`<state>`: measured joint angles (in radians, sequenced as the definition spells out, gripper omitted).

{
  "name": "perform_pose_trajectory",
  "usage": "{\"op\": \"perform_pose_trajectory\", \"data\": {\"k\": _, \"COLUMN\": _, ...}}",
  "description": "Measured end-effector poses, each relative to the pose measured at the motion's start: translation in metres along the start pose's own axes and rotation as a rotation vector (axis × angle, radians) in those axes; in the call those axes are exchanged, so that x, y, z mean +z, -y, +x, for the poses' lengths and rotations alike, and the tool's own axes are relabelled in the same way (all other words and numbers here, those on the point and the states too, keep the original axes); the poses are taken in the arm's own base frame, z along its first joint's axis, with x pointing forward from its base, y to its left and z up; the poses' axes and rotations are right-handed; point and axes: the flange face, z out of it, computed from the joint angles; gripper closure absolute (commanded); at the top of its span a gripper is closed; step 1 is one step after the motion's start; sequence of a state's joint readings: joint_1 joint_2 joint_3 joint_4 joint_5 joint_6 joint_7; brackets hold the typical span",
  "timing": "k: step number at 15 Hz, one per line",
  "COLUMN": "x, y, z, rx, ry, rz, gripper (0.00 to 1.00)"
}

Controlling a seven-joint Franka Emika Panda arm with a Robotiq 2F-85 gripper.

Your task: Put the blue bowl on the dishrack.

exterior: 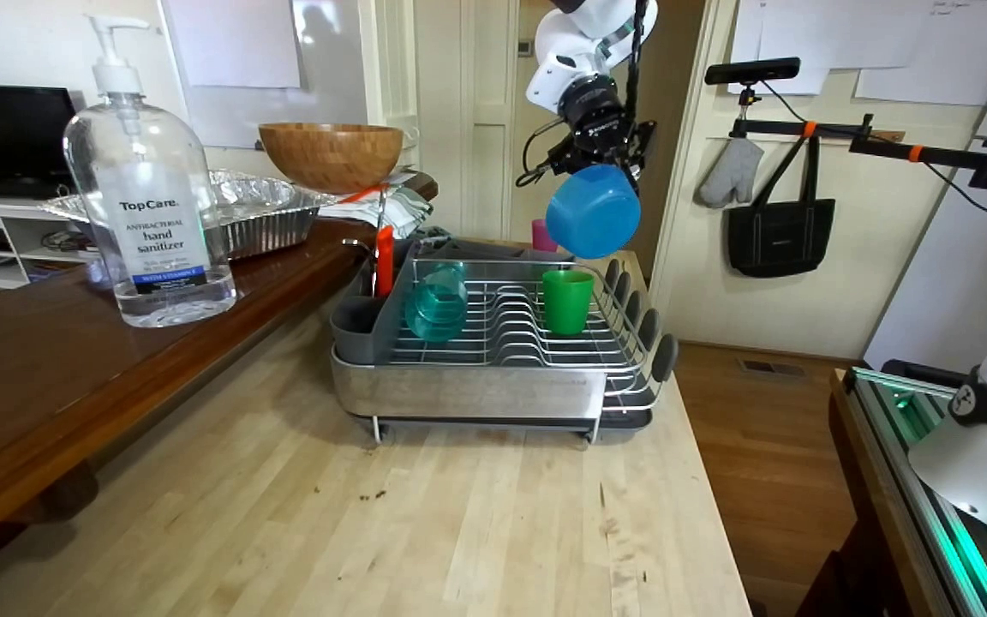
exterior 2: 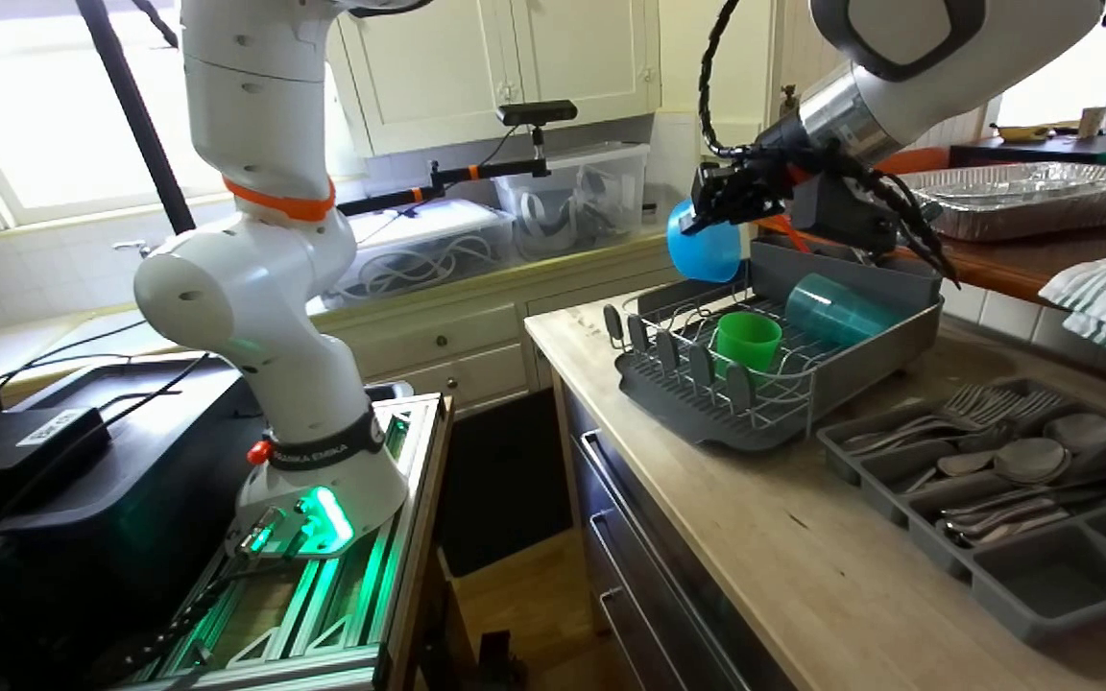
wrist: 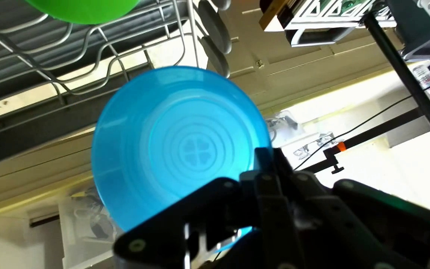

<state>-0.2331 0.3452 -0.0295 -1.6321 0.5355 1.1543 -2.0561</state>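
The blue bowl (exterior: 594,212) is in the air above the far end of the dishrack (exterior: 468,394), tilted on its side. It also shows in an exterior view (exterior 2: 704,251), and its open inside faces the wrist view (wrist: 177,130). My gripper (wrist: 272,155) is shut on the bowl's rim, one finger inside and one outside. In an exterior view the gripper (exterior 2: 697,213) is at the bowl's upper edge. The dishrack has wire prongs, a grey base tray and a metal side wall (exterior 2: 865,360). In the wrist view, its wires (wrist: 103,63) lie beside and beyond the bowl.
A green cup (exterior: 568,304) stands upright in the rack. A teal cup (exterior: 438,308) lies in it on the other side. A pink cup (exterior: 542,235) shows behind the rack. A cutlery tray (exterior 2: 1057,585) stands near the rack. A raised ledge (exterior: 82,377) runs alongside.
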Motion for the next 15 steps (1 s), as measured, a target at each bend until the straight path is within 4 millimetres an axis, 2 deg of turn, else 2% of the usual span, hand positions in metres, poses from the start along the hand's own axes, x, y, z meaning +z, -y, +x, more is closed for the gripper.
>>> {"op": "perform_pose_trajectory", "data": {"k": 5, "x": 0.006, "y": -0.008, "z": 0.009, "rx": 0.019, "ry": -0.016, "rz": 0.005, "gripper": 0.99}}
{"op": "perform_pose_trajectory", "data": {"k": 11, "x": 0.041, "y": -0.044, "z": 0.039, "rx": 0.183, "ry": -0.067, "rz": 0.029, "gripper": 0.99}}
{"op": "perform_pose_trajectory", "data": {"k": 15, "x": 0.051, "y": -0.047, "z": 0.034, "rx": 0.341, "ry": -0.077, "rz": 0.027, "gripper": 0.99}}
